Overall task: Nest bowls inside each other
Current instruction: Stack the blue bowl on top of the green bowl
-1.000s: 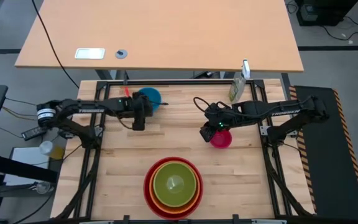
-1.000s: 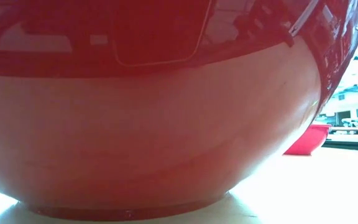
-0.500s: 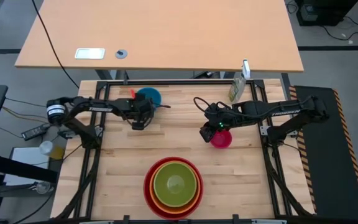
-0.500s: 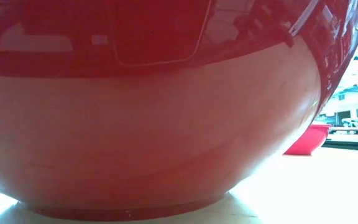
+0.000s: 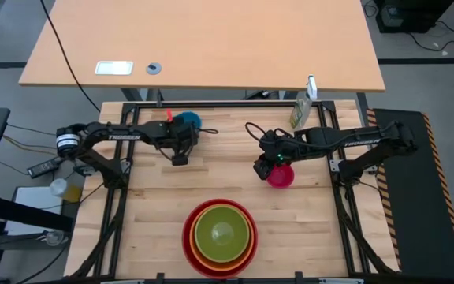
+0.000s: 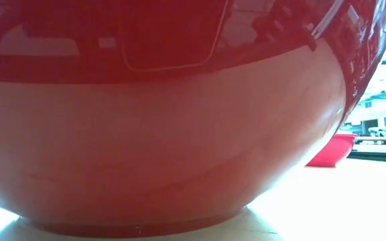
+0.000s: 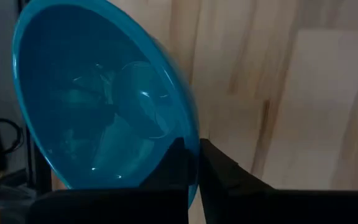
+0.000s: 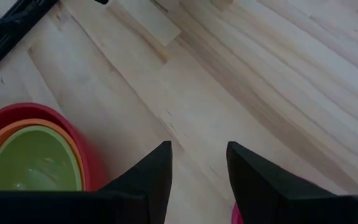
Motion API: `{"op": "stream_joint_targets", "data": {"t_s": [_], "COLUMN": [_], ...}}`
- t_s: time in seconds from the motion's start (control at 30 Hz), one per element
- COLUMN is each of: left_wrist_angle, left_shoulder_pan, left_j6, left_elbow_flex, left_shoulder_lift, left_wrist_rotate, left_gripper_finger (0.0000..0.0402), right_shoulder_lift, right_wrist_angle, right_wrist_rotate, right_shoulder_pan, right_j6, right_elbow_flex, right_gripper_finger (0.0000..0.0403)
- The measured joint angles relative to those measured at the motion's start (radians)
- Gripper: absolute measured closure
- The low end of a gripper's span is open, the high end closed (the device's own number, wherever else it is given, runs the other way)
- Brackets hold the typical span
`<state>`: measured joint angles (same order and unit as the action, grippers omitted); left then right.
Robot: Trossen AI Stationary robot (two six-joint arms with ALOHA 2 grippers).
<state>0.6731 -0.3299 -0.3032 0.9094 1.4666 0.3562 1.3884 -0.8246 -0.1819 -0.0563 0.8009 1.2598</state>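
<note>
A blue bowl sits near the table's far edge, left of centre, with my left gripper shut on its rim. The magenta pink bowl rests on its base right of centre. My right gripper hangs above its left edge, open, with bare table between the fingers. At the near edge a red bowl holds an orange bowl, which holds a lime green bowl. My left gripper pinches the blue bowl's rim on the bowl's near side, one finger inside the bowl and the other outside. The fingers slant down from the near left. Whether the bowl's base is on the table I cannot tell.
A small greenish packet stands at the table's far right corner. A black frame rail runs along the far edge. A dark cable loops by my right arm. Bare wood lies between the two arms and the stack.
My left gripper has closed on the blue bowl's rim. My right gripper and the other bowls have kept still.
</note>
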Motion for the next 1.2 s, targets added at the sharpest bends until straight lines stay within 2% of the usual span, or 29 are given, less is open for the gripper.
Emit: {"op": "stream_joint_targets", "data": {"t_s": [0.13, 0.3, 0.43, 0.57, 0.8, 0.97, 1.2], "left_wrist_angle": [0.012, 0.074, 0.097, 0.104, 0.090, 0.027, -0.065], "left_shoulder_pan": [0.025, 0.105, 0.220, 0.385, 0.614, 0.755, 0.916], "left_j6": [0.012, 0.133, 0.316, 0.415, 0.500, 0.486, 0.332], "left_elbow_flex": [0.003, 0.017, 0.087, 0.209, 0.400, 0.413, 0.413], "left_shoulder_lift": [-0.048, -0.139, -0.196, -0.204, -0.103, 0.003, 0.126], "left_wrist_rotate": [-0.023, -0.135, -0.247, -0.240, -0.233, -0.255, -0.187], "left_gripper_finger": [0.0388, 0.0389, 0.0389, 0.0389, 0.0389, 0.0389, 0.0387], "right_shoulder_lift": [0.000, 0.000, -0.001, -0.008, -0.008, -0.008, -0.008], "right_wrist_angle": [0.000, -0.023, -0.064, -0.065, -0.105, -0.136, -0.142], "right_wrist_rotate": [0.011, 0.039, 0.062, 0.079, 0.104, 0.154, 0.177], "right_shoulder_pan": [0.000, 0.006, 0.041, 0.078, 0.150, 0.197, 0.212], "right_j6": [-0.001, 0.003, -0.012, -0.070, -0.141, -0.172, -0.200], "right_elbow_flex": [0.000, 0.000, 0.000, 0.000, 0.000, 0.000, 0.000], "right_gripper_finger": [0.0243, 0.0243, 0.0243, 0.0243, 0.0243, 0.0243, 0.0243]}}
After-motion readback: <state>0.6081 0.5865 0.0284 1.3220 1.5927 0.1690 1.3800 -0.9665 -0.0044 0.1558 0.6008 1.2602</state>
